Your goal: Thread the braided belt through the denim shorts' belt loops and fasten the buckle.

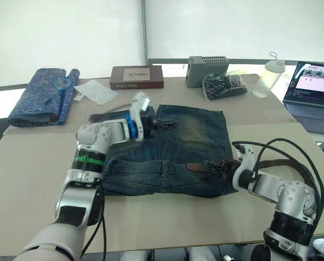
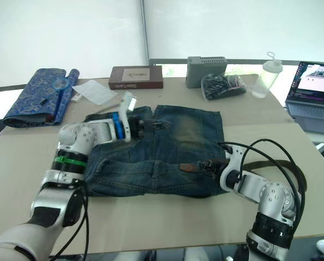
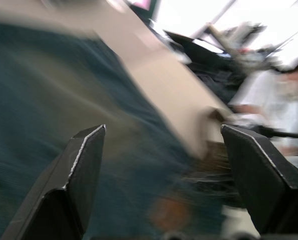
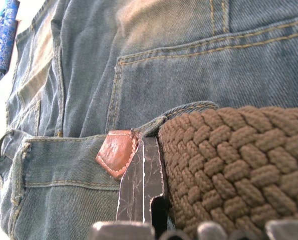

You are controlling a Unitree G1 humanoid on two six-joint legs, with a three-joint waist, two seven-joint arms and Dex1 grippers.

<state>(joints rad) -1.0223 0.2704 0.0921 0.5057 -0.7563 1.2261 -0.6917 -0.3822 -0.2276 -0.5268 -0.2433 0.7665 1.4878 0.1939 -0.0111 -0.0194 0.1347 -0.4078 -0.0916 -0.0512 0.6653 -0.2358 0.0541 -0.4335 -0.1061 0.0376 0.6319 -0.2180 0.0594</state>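
The denim shorts [image 1: 189, 136] lie flat in the middle of the table, legs pointing away from me. My right gripper [image 1: 222, 166] is at the right end of the waistband, shut on the braided belt [image 4: 229, 150] just behind its brown leather tip [image 1: 197, 167]. The tip lies on the waistband past a denim belt loop [image 4: 189, 107]. The rest of the belt [image 1: 276, 161] trails right across the table. The buckle is out of view. My left gripper [image 1: 163, 125] hovers open over the middle of the shorts, its fingers [image 3: 83, 170] wide apart with nothing between them.
At the back stand a rolled blue patterned cloth [image 1: 42, 95], a white plastic bag [image 1: 96, 91], a brown box [image 1: 136, 77], a grey box [image 1: 207, 70], a bag of dark items [image 1: 224, 86] and a bottle [image 1: 269, 79]. A laptop [image 1: 314, 95] sits far right.
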